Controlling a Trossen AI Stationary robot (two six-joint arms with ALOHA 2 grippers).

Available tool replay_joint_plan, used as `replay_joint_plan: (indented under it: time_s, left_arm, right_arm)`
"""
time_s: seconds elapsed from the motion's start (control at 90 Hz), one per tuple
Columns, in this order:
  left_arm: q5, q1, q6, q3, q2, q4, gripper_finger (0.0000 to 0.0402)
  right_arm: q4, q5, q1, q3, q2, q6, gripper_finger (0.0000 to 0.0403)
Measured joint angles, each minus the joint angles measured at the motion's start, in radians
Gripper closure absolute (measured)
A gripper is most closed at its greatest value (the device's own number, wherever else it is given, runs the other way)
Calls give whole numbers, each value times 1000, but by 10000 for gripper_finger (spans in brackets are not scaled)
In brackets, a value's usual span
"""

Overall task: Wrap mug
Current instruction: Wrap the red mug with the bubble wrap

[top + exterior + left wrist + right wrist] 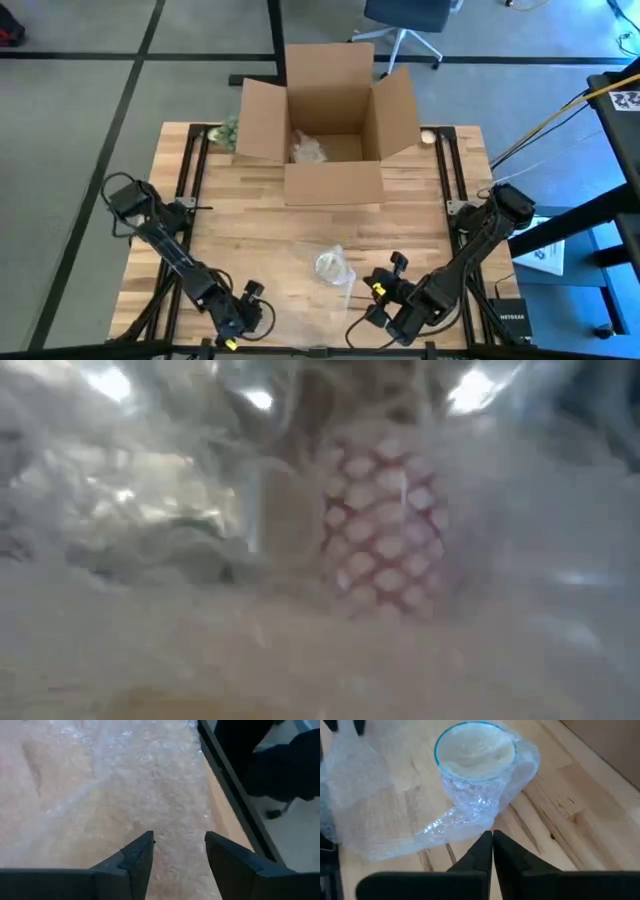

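At table centre, slightly toward six o'clock, we see the mug (pixel 331 265) upright in bubble wrap (pixel 395 815). At its four o'clock our right gripper (pixel 383 297) sits pinched together, empty. At eight o'clock our left gripper (pixel 177 855) rests parted.

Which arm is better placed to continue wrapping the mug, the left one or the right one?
Probably the right. The right pincer, shut, sits just beside the clear glass mug on its transparent bubble wrap sheet. The left pincer, open, hovers over the sheet's near edge, farther from the mug.
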Motion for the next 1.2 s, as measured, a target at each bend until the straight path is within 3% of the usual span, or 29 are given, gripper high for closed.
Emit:
replay_joint_plan:
  time_s: [0.111,0.278,0.322,0.711,1.022,1.2]
  left_arm:
    - [-6,4,3,2,24,-6,259]
    - [-26,9,-14,5,42,-35,374]
    - [-21,10,-33,5,38,-45,389]
    - [-49,40,-2,124,-134,-319,401]
    - [-150,133,162,197,-214,-325,402]
    - [-223,226,329,229,-218,-228,401]
  right_arm:
    - [3,1,0,0,0,-2,402]
    - [1,1,0,0,0,-4,402]
    - [-3,1,0,0,0,-5,402]
    - [-48,-32,-21,0,0,-15,402]
    - [-210,-54,-106,52,0,-91,402]
    - [-204,-54,-158,53,0,-170,402]
